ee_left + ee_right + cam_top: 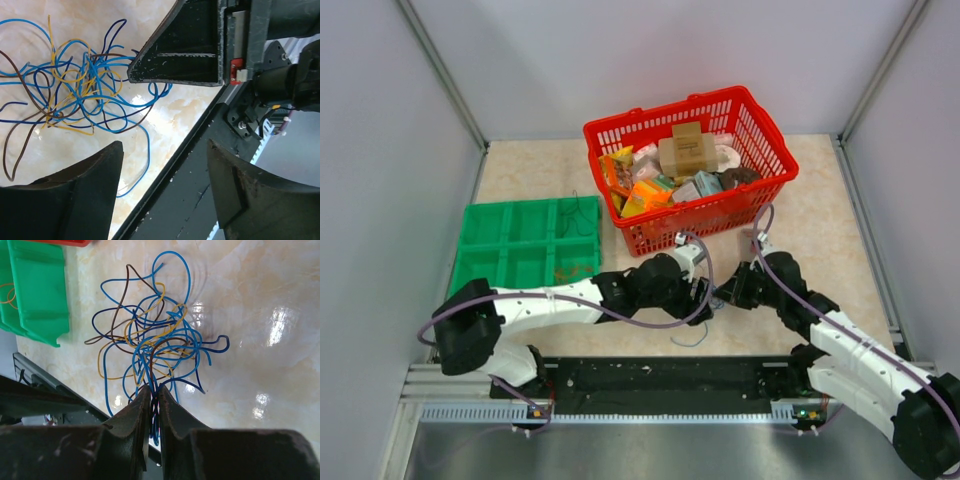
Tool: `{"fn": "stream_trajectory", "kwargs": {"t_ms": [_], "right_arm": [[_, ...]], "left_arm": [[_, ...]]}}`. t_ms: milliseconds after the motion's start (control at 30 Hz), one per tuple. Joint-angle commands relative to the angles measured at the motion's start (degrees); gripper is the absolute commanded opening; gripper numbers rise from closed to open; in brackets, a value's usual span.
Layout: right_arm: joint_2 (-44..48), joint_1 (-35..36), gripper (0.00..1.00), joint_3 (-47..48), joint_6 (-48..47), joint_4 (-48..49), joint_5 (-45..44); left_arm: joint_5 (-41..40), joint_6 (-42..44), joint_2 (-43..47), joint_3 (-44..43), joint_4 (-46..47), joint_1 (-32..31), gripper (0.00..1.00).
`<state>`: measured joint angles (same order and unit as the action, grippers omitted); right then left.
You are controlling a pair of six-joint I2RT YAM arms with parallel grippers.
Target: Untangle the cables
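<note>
The cables (155, 335) are a loose tangle of blue, dark blue, brown and yellow strands lying on the marbled table. My right gripper (154, 390) is shut on several strands at the near edge of the tangle, with blue and brown wires pinched between its fingers. In the left wrist view the same cables (75, 85) lie at the upper left. My left gripper (164, 145) stands open beside them, over the table, with nothing between its fingers. From above, both grippers meet in front of the basket, the left gripper (703, 290) next to the right gripper (725, 295).
A red basket (660, 110) full of packaged goods stands just behind the grippers. A green compartment tray (525, 245) at the left holds a few loose wires and shows in the right wrist view as the tray (37, 295). The black rail (660, 375) runs along the near edge.
</note>
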<state>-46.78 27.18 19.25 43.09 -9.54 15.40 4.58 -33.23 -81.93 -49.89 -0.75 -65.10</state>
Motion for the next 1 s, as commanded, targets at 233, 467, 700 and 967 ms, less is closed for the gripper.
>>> {"fn": "stream_trajectory", "kwargs": {"t_ms": [233,467,700,967], "right_arm": [[0.3,-0.4,0.11,1.5,-0.3,1.2,1.2],[1.0,-0.4,0.11,1.1,-0.2,1.1,0.9],[1.0,-0.3,0.11,1.3,-0.2,1.0,0.5],[2.9,-0.4,0.11,1.7,-0.4,-0.1,0.4]], "left_arm": [[-7.4,4.2,-7.9,-11.8,-6.5,-0.4,0.62],[-15.8,-13.7,-9.1,-14.9,-15.7,0.9,0.55],[-13.3,-31.4,-10.0,-13.3,-13.8,1.1,0.70],[-9.9,-36.3,-13.8,-15.2,-12.0,2.3,0.51]]}}
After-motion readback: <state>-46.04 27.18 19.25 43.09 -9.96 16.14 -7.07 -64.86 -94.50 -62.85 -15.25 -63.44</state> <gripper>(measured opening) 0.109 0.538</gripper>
